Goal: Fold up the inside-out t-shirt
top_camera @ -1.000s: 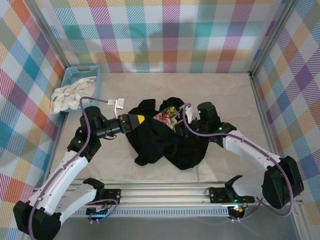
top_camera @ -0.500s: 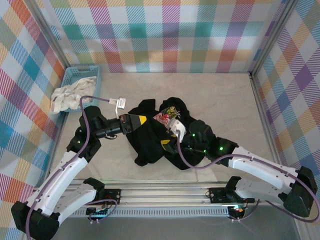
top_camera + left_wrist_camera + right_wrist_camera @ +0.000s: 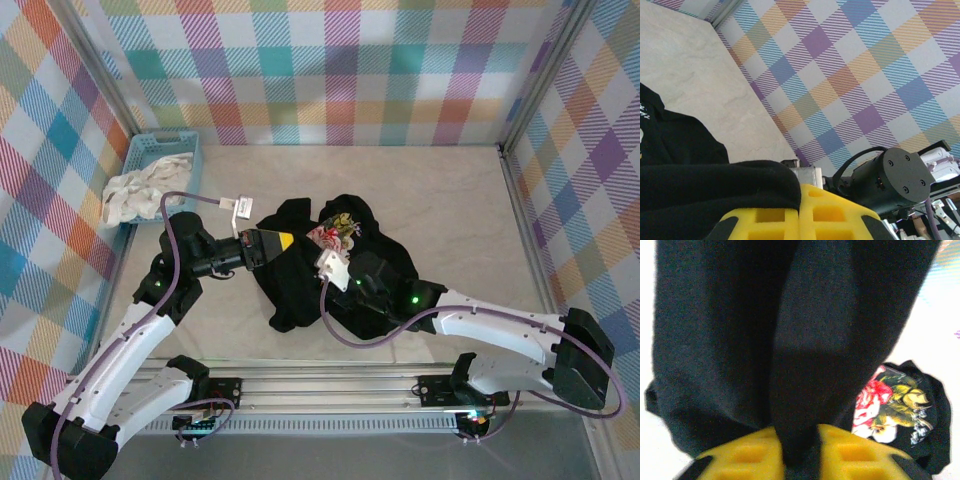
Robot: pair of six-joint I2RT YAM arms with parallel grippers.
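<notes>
We count one inside-out t-shirt (image 3: 300, 290), one blue basket (image 3: 150, 148), one white-cream cloth (image 3: 135, 190) and two arms, each with one pincer. The t-shirt lies crumpled in a dark heap near the middle of the surface (image 3: 450, 200), well apart from the basket in the far left corner. Its one multicoloured print (image 3: 335, 230) faces up at the far side of the heap. The left pincer (image 3: 281, 240) sits at the shirt's left edge; in its wrist view the yellow fingers (image 3: 840, 210) are pressed together with a black fold bunched over their tips, so we read it as closed on the cloth. The right pincer (image 3: 800, 436) clamps a thick hanging fold of the same shirt between its two yellow fingers, and the print shows beside that fold to the lower right. From above, the right pincer's fingertips are buried in black cloth and hard to make out. We cannot tell sleeves, collar or hem apart in the heap. The white-cream cloth spills over the basket's near rim, hiding part of it.
</notes>
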